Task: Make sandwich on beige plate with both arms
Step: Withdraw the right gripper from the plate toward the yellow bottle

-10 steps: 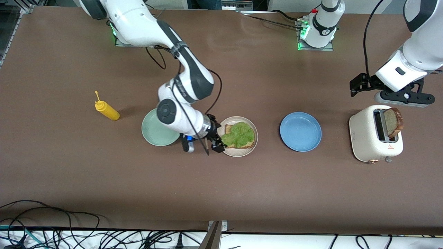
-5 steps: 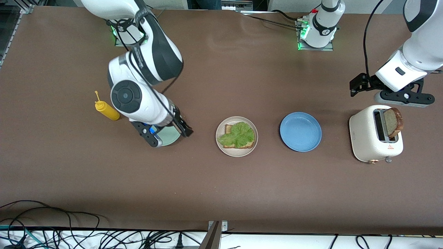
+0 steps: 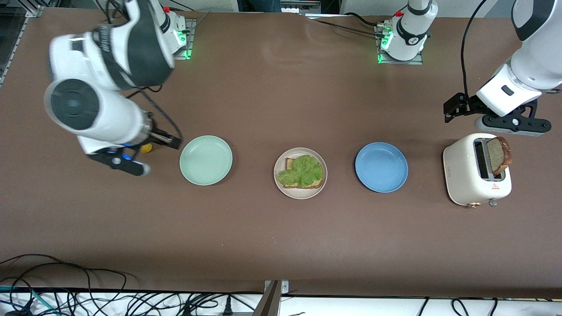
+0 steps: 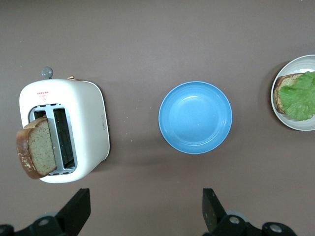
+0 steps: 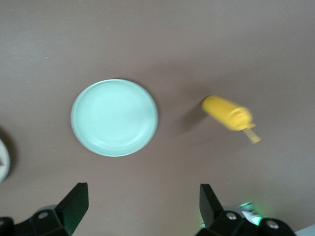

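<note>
A brown table (image 3: 281, 237) fills the front view, with a tangle of black cables (image 3: 88, 294) along its near edge and the two arm bases lit green at the opposite edge. In a row across the middle stand a mint-green plate (image 3: 206, 160), a beige plate (image 3: 300, 193) and a blue plate (image 3: 381, 166). On the beige plate lies a bread slice (image 3: 290, 163) under a lettuce leaf (image 3: 303, 172). Toward the left arm's end of the table a white toaster (image 3: 470, 177) holds a second bread slice (image 3: 499, 155) upright in its slot.

The right gripper (image 5: 140, 206) hangs with its fingers spread and empty over the table between the mint-green plate and a yellow bottle (image 5: 229, 116). The left gripper (image 4: 145, 214) waits above the table beside the toaster, fingers spread wide, holding nothing.
</note>
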Robot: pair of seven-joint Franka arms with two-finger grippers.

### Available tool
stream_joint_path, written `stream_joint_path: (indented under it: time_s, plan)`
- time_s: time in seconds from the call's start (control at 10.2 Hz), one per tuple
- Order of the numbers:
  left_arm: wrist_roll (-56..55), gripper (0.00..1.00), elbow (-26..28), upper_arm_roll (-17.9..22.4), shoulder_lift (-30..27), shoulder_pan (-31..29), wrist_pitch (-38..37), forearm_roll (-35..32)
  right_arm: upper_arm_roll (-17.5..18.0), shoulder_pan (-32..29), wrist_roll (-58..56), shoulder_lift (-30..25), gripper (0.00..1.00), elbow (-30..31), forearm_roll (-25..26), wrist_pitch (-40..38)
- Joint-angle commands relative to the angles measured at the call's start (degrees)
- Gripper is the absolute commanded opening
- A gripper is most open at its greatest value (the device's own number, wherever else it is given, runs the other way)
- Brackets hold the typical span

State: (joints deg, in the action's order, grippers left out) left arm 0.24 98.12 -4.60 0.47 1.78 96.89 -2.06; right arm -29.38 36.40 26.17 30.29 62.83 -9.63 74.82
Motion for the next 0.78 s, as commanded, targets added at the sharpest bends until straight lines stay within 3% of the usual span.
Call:
stream_joint_path:
  time_s: [0.0, 0.39, 0.69]
  plan:
    - [-0.3, 1.00, 0.3, 0.0, -0.6, -0.1, -0.2, 1.0, -6.4, 0.6, -14.4, -2.4, 1.00, 4.1, 0.0, 0.4]
    - [-0.3, 1.00, 0.3, 0.0, -0.6, -0.1, -0.2, 1.0, -12.0, 0.0, -30.7, -2.4, 1.00, 8.0, -3.2, 5.3]
    - [-0.3, 1.00, 0.3, 0.0, -0.6, -0.1, -0.2, 1.1, -14.6, -0.1, -40.6, -5.2, 1.00, 16.4, -5.8, 11.0]
